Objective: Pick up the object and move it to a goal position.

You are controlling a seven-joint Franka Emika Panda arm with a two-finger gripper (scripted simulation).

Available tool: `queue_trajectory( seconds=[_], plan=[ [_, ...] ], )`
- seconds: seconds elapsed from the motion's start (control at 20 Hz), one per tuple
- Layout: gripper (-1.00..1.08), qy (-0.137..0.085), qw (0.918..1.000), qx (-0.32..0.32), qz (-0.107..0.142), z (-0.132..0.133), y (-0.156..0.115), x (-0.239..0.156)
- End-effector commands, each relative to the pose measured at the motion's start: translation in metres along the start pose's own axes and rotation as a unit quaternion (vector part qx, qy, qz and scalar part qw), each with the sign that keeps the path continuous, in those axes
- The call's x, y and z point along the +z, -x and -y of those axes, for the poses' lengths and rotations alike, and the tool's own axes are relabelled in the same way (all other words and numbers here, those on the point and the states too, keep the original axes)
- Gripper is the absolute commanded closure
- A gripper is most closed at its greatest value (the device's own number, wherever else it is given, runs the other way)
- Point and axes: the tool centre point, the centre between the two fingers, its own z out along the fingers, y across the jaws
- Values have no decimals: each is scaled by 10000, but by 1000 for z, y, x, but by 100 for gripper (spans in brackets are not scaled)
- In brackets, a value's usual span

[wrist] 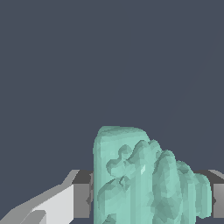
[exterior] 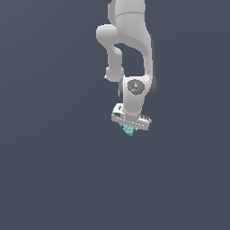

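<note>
Exterior view stands far back; wrist view sits close against the object (wrist: 144, 179).

Object (exterior: 129, 130) between the fingers (wrist: 81, 199) of the gripper (exterior: 130, 129), under the arm (exterior: 132, 49).

The object (wrist: 144, 179) is pale teal-green all over, with lighter and darker ridges. The arm (exterior: 130, 40) and gripper (exterior: 130, 127) are white with grey shading; the fingers (wrist: 81, 199) show grey pads. The background is plain dark slate blue.

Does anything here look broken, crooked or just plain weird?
Nothing stands out. The claw is closed around a small teal lumpy object, which sits between its fingers and pokes out below. No damage shows.
</note>
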Motion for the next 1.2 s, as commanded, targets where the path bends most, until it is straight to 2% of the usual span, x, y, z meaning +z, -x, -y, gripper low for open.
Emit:
queue_trajectory(
  seconds=[0.0, 0.6, 1.15],
  plan=[
    [108, 4, 10000, 2, 5, 0, 0, 1],
    [108, 0, 10000, -1, 0, -13, 1, -22],
    [108, -5, 10000, 2, 5, -58, 4, -99]
  ],
)
